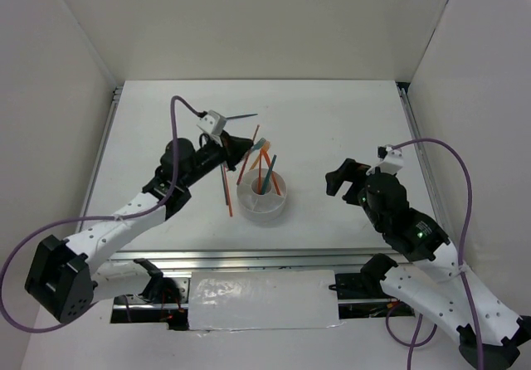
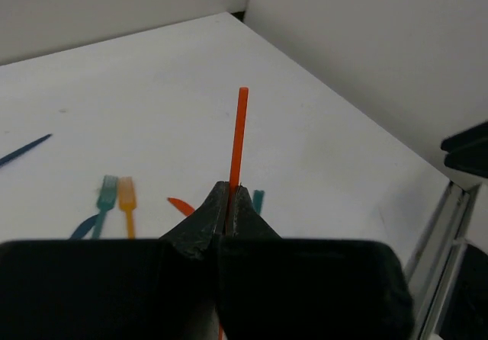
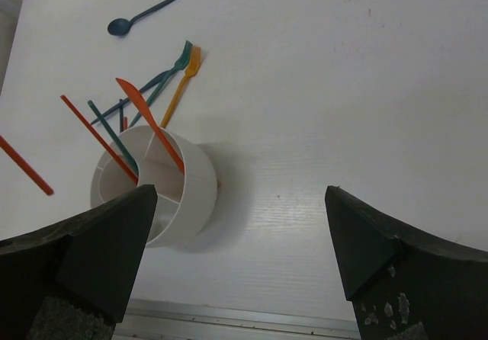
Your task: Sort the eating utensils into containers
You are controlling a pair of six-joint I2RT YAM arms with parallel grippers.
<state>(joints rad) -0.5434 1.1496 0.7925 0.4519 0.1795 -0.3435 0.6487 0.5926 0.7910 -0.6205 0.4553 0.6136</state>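
Left gripper [image 2: 229,197] tight (right gripper [image 3: 240,203] wide)

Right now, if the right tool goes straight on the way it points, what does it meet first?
Most likely the bare table, straight ahead of the open right tool. The white holder lies left of that line in the wrist view; depth is unclear, so a brush is possible.

Orange chopstick [image 2: 238,145] in left hand [image 2: 229,210]

The holder [image 1: 261,212] stood mid-tabletop [image 1: 348,113]; two forks [image 3: 181,81] lay just behind it, the spoon [image 3: 151,9] farther back.
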